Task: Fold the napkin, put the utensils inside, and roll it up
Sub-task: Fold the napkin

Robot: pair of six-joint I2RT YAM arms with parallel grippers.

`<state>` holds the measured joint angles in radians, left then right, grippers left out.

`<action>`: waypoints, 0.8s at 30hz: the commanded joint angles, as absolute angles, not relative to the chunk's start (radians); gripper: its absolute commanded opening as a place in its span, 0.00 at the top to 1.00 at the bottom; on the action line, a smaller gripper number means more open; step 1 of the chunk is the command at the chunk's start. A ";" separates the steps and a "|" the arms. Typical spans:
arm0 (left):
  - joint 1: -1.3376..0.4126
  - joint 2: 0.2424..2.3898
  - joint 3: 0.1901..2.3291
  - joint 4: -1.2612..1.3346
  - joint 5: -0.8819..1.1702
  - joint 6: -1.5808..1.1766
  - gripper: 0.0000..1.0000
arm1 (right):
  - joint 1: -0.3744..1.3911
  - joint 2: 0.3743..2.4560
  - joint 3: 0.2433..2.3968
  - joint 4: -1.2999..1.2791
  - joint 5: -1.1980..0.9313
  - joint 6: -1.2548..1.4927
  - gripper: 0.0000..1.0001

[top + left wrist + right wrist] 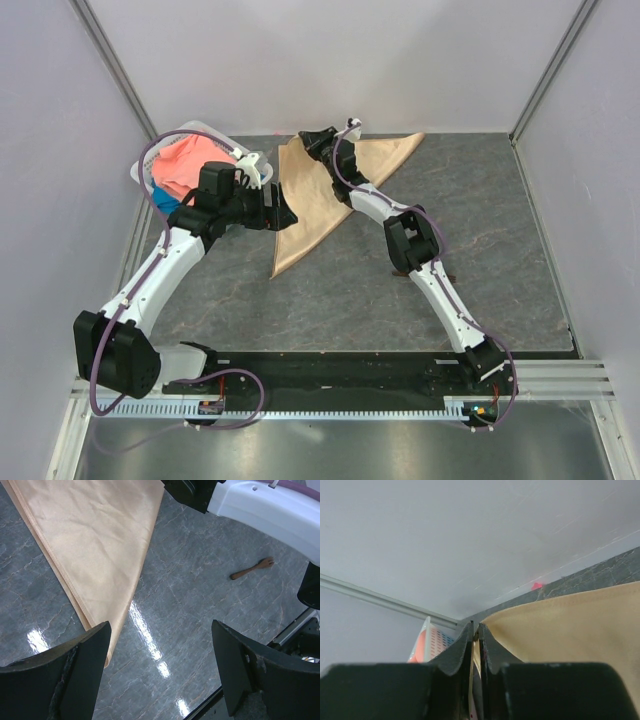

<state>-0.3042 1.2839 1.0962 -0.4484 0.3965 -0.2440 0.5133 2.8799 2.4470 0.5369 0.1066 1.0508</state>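
Jaws of the right gripper (475, 627) are pressed together on a thin edge of the napkin (303, 215) close to the table's (480, 220) far edge, while the left gripper (160, 625) hangs with its jaws wide apart above the cloth's left folded edge, touching nothing. Satin this slick could slide out of so shallow a pinch, or its layers could shear apart under a pull and spoil the triangle fold. Toward the table's middle the fork (252, 568) lies on bare surface, well apart from the napkin and outside both pairs of jaws.

White basket (200, 127) far-left on grey marbled tabletop (480, 220); coral-pink cloth (185, 165) inside, blue cloth (163, 200) at near edge.
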 commanded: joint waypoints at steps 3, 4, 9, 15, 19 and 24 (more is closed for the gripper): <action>-0.301 1.261 1.094 -0.443 0.411 -0.210 0.10 | 0.518 2.887 2.508 0.578 0.071 0.986 0.30; -0.301 1.262 1.092 -0.442 0.411 -0.210 0.10 | 0.517 2.873 2.493 0.580 0.051 0.980 0.25; -0.301 1.261 1.094 -0.442 0.408 -0.210 0.10 | 0.505 2.781 2.363 0.650 0.003 0.953 0.17; -0.301 1.261 1.092 -0.442 0.411 -0.210 0.10 | 0.473 2.610 2.169 0.675 -0.116 0.928 0.16; -0.301 1.264 1.086 -0.437 0.408 -0.219 0.11 | 0.445 2.371 1.905 0.559 -0.132 0.838 0.16; -0.301 1.276 1.071 -0.417 0.436 -0.241 0.12 | 0.390 2.125 1.642 0.336 -0.101 0.738 0.19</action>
<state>-0.3042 1.2839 1.0847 -0.4465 0.3996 -0.2443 0.4313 2.3383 1.7626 0.4801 -0.1081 0.8505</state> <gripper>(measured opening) 0.886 0.821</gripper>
